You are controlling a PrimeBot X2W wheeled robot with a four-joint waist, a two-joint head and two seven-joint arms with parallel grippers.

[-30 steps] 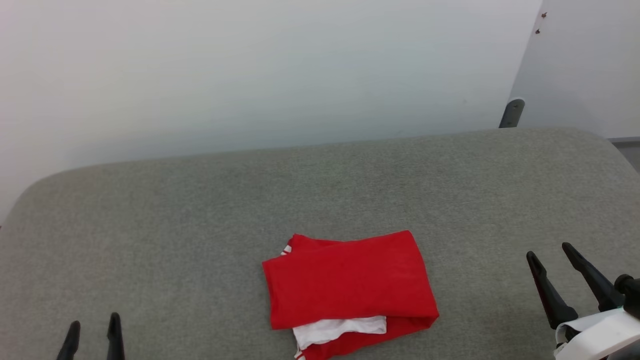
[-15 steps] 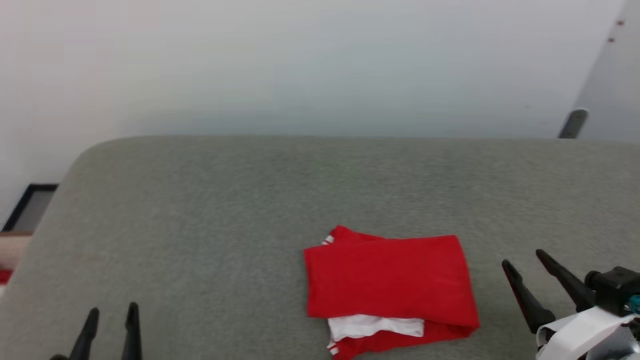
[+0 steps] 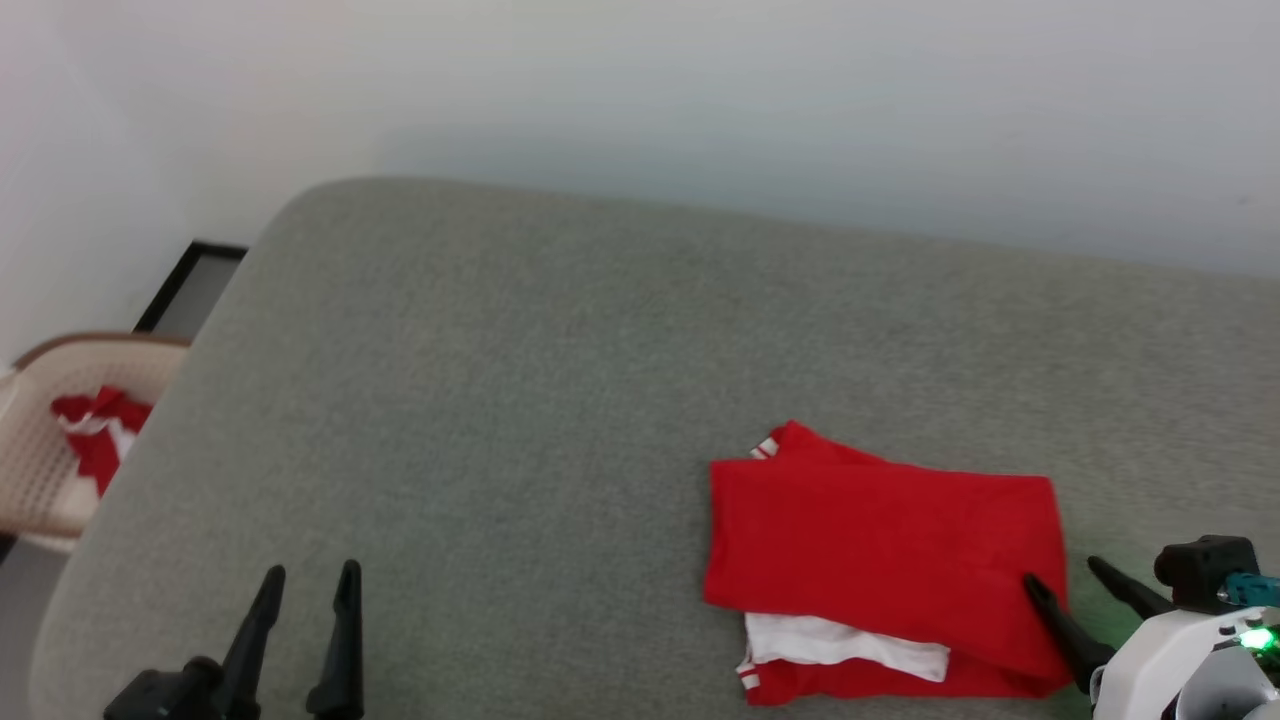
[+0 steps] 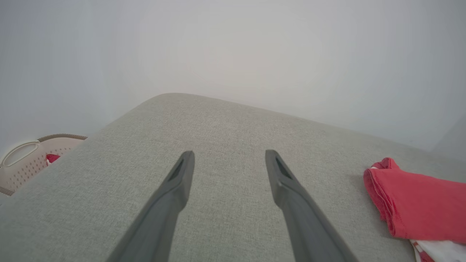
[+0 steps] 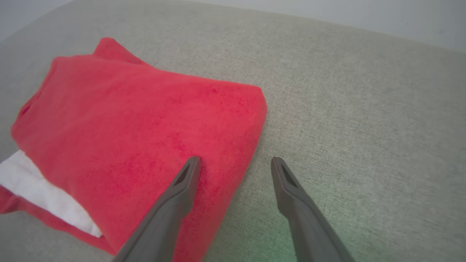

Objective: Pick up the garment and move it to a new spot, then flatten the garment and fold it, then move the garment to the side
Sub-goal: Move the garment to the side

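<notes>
Head view: I see the folded shirt (image 3: 880,540) at the cushion's (image 3: 500,400) right front, bare cushion running left to its rounded edge, a basket (image 3: 40,470) beyond it. Left wrist view: my left gripper (image 4: 229,152) spread wide, empty, over bare cushion, shirt off to one side. Right wrist view: my right gripper (image 5: 236,158) spread wide, empty, its jaws astride the shirt's edge, plain cushion beyond

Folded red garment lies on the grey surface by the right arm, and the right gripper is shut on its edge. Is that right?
Not quite: the right gripper is open, not shut on the edge. The right wrist view shows its fingers spread, one over the garment, the other over the bare grey surface. The rest stands.
</notes>
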